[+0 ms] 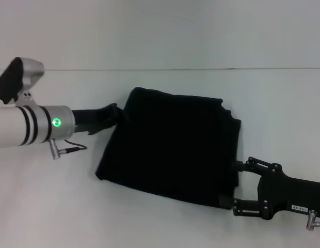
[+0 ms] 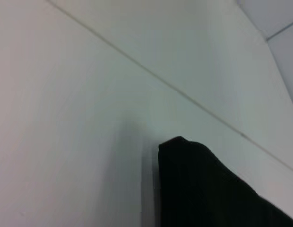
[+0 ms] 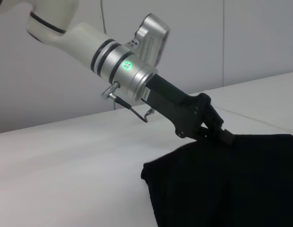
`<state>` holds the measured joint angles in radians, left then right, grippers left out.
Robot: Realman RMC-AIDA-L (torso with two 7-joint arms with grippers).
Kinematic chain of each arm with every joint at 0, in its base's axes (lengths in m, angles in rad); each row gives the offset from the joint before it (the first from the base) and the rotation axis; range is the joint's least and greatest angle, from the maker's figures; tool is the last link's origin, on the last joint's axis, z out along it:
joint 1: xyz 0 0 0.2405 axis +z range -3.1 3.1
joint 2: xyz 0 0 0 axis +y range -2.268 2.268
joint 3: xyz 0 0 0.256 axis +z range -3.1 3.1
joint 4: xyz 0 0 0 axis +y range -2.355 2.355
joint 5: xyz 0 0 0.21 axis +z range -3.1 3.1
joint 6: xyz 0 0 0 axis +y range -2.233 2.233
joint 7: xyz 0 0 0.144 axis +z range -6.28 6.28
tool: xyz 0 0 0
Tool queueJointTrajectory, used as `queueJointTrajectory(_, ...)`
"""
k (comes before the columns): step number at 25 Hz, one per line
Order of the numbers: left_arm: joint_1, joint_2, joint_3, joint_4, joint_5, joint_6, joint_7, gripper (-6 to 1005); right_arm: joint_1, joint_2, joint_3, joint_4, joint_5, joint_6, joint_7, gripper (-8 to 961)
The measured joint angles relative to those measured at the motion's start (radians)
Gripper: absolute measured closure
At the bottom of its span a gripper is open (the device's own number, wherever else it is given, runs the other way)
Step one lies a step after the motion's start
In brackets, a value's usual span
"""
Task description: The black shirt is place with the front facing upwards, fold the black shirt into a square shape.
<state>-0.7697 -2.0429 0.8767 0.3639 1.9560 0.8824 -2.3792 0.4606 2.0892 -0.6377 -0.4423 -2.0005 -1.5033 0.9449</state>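
White table [image 1: 165,227] — folded black shirt [image 1: 173,150].

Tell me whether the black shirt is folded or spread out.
Folded: the black shirt lies as a compact, roughly square block on the table, no sleeves, collar or lettering showing.

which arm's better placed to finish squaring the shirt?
Probably left: the left gripper already touches the far-left edge of the black shirt. The right gripper sits beside its right edge, fingers spread.
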Motion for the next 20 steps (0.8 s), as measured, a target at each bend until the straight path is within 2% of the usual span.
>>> queueJointTrajectory(5,0.031,0.011,-0.076,0.004,0.000,-0.001,0.018,939,0.008,0.000,0.010,0.001,0.000,0.000,0.000,26)
queueJointTrajectory(11,0.101,0.015,-0.177,0.001,-0.011,0.076,0.037,941,0.010,0.000,0.016,0.002,0.000,0.000,0.000,25)
queueJointTrajectory(15,0.161,0.001,-0.226,-0.002,-0.039,0.143,0.048,942,0.011,0.000,0.020,0.002,0.000,0.002,0.000,25)
queueJointTrajectory(20,0.206,-0.025,-0.233,-0.002,-0.053,0.172,0.056,940,0.013,0.000,0.022,0.002,0.000,0.003,0.000,25)
